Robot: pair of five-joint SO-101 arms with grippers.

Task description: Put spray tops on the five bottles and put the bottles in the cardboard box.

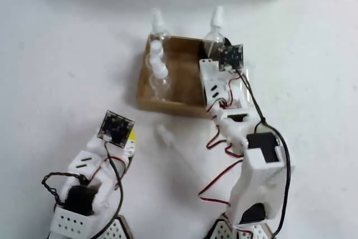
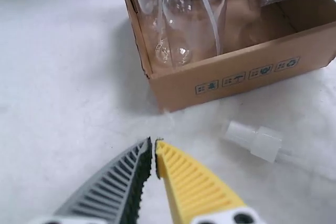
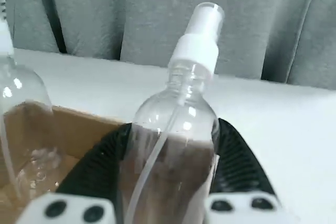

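My right gripper (image 3: 176, 135) was clamped round a capped spray bottle (image 3: 176, 106), held upright with its nozzle skyward at the far corner of the cardboard box (image 1: 168, 106), apparently so it would stand beside the other bottles (image 1: 159, 74). My left gripper (image 2: 153, 148) was pinched shut and empty just above the surface (image 1: 67, 54). It was short of a loose spray top (image 2: 252, 139) lying flat before the box, its dip tube seemingly trailing away.

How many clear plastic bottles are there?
4: three clear plastic spray bottles along the brown cardboard box's left side, one held in the right gripper at its right side. More may be hidden.
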